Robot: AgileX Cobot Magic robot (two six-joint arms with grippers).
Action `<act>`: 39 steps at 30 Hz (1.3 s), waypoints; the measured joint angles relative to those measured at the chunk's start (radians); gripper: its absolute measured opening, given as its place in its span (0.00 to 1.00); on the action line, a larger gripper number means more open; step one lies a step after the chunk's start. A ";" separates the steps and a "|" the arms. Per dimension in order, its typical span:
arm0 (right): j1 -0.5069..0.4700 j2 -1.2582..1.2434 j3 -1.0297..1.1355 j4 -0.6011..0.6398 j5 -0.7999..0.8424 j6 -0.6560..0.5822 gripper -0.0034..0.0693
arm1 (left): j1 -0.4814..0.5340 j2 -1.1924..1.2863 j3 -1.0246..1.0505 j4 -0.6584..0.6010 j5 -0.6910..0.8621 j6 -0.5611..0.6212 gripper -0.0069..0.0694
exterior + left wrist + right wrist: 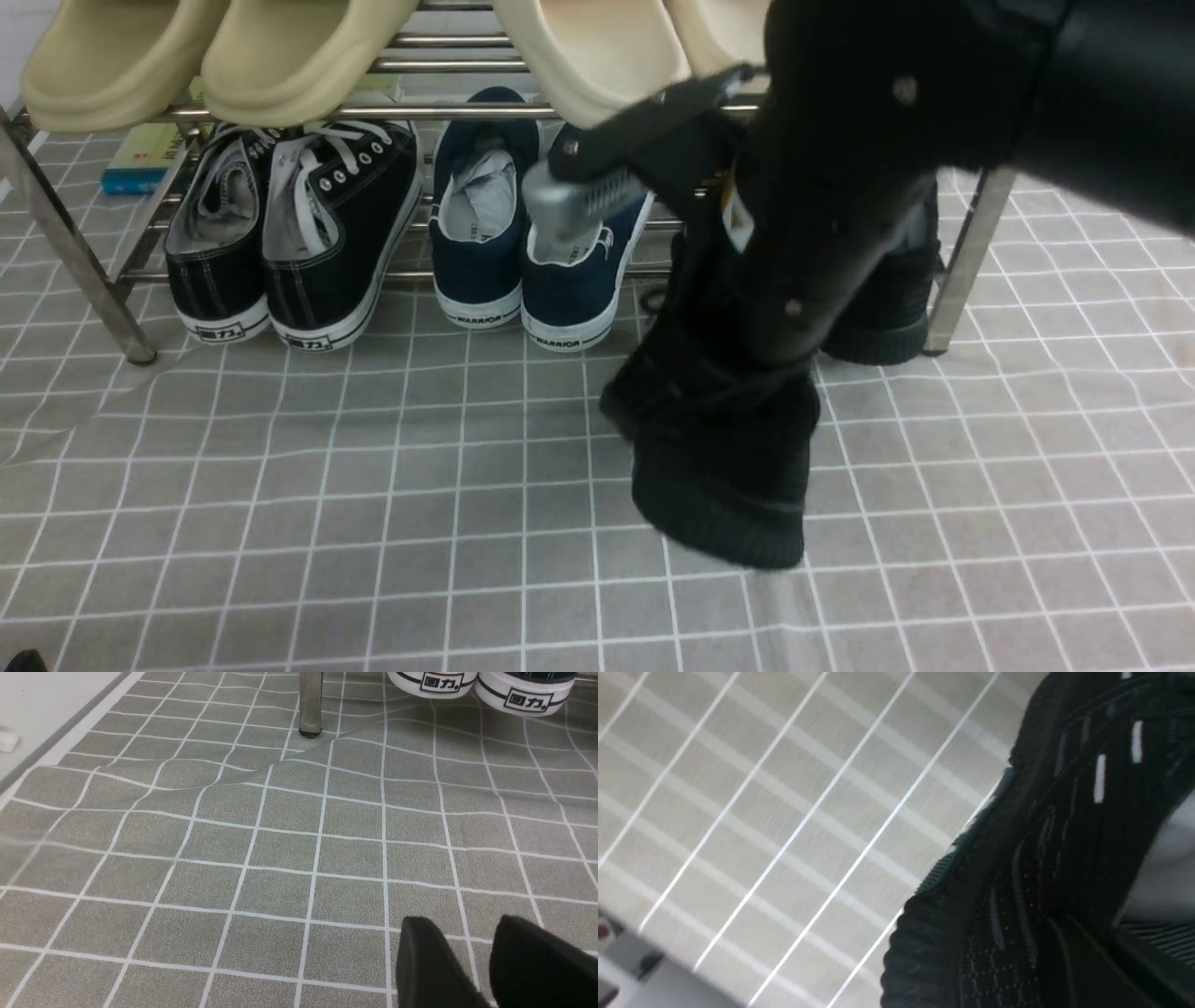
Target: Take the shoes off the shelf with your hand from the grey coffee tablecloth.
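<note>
Pinching black knit sneaker (719, 467), right hand (747, 359) closed on it, ribbed black sole (724, 534)

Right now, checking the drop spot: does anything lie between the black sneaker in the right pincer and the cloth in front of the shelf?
Nothing visible does. The black sneaker is off the shelf, and only bare grey cloth lies in front of it.
</note>
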 joint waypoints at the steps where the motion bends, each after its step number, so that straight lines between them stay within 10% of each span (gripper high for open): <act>1: 0.015 -0.003 0.021 -0.007 0.004 0.011 0.05 | 0.000 0.000 0.000 0.000 0.000 0.000 0.41; 24: 0.025 0.162 0.054 -0.198 -0.103 0.024 0.10 | 0.000 0.000 0.000 0.000 0.000 0.000 0.41; 33: 0.018 0.186 -0.043 -0.162 -0.036 0.024 0.62 | 0.000 0.000 0.000 0.000 0.000 0.000 0.41; 39: -0.083 0.182 -0.170 -0.239 -0.030 0.032 0.75 | 0.000 0.000 0.000 0.000 0.000 0.000 0.41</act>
